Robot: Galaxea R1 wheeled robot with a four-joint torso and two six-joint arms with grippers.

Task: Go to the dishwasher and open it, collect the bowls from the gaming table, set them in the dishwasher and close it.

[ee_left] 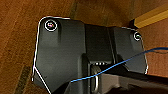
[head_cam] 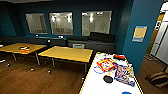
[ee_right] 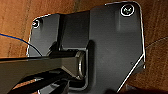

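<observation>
1. I cannot tell if the two grippers are open or closed. The wrist views look down past dark robot parts at a brown wood floor (ee_left: pixel 17 37), and no bowl is in them, so I judge both grippers hold nothing.
2. A yellow edge (ee_left: pixel 152 17) shows in a corner of the left wrist view. It may be the side of a table, but I cannot be sure.
3. In the head view, the gaming table (head_cam: pixel 93 86) is right in front of the robot. It has a white top and a yellow rim.
4. A small black bowl (head_cam: pixel 108 79) sits on the white top, just beside a flat colourful game box (head_cam: pixel 124 74). Another game box (head_cam: pixel 106 64) lies a bit farther back.
5. A bit of bright blue (head_cam: pixel 126 93) peeks in at the near end of the table. I think this is the blue bowl, but most of it is cut off.
6. The bowls look small, hard and light. They may be smooth and slippery, and they could crack if dropped. I think the best place to grab one is the rim, with one finger inside and one outside.
7. Two plain wood tables (head_cam: pixel 66 53) stand to the left, the nearer one close beside the gaming table. I see no dishwasher here.
</observation>
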